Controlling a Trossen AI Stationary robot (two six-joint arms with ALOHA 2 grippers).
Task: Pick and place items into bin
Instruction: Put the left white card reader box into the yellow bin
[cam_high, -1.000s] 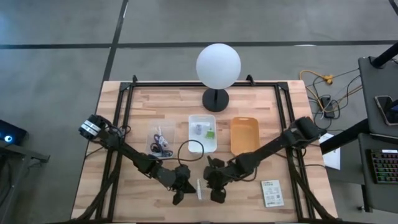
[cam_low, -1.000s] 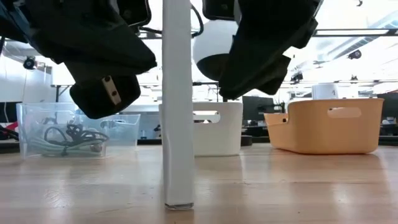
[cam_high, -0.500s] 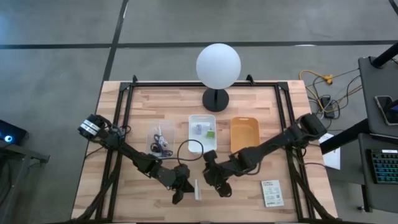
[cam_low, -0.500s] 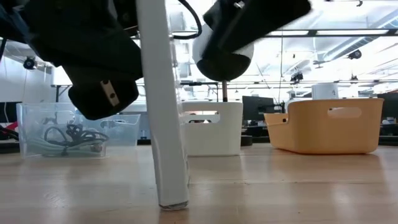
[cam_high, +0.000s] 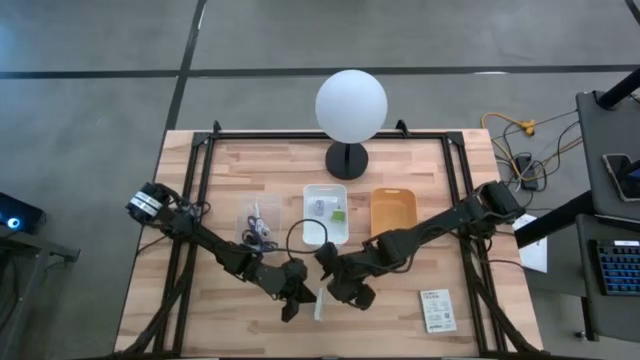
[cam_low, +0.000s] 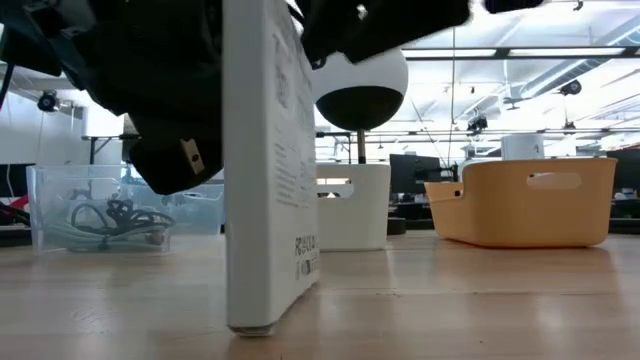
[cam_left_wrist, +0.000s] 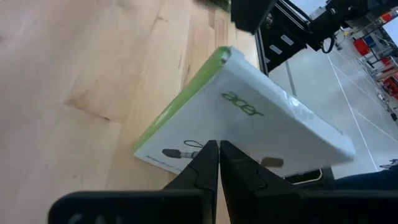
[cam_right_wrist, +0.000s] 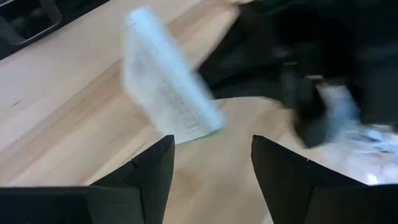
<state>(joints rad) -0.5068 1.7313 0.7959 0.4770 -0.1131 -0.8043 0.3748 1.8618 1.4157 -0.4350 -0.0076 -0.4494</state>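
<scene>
A flat white packet (cam_low: 265, 170) stands on its narrow edge on the pale wooden table (cam_high: 200, 300), close to the table's near edge and upright in the low view. It is a slim, smooth, glossy card box with a lime-green spine; the left wrist view (cam_left_wrist: 249, 124) shows the word "acer" printed in green on its broad face, with a small picture of a cable near one corner. Small grey print runs down its other face but is too fine to read.

The left gripper (cam_high: 292, 303) sits just beside the packet; its dark fingers (cam_left_wrist: 208, 165) are pressed together, clenched with nothing between them, their tips right at the packet's face. The right gripper (cam_high: 347, 292) is on the packet's other side, its fingers (cam_right_wrist: 152, 168) spread apart and released, the packet (cam_right_wrist: 168, 102) lying beyond and between them, untouched.

A second flat white printed packet (cam_high: 436, 310) lies face up well off to the right gripper's outer side.

Farther back stand three bins in a row: a clear plastic one (cam_high: 258, 225) holding tangled cables (cam_low: 115, 222), a white rectangular one (cam_high: 325, 212) with small objects inside, and an orange one (cam_high: 393, 215) with rounded corners and handle slots. Behind them a white globe lamp (cam_high: 351, 105) stands on a round black base.
</scene>
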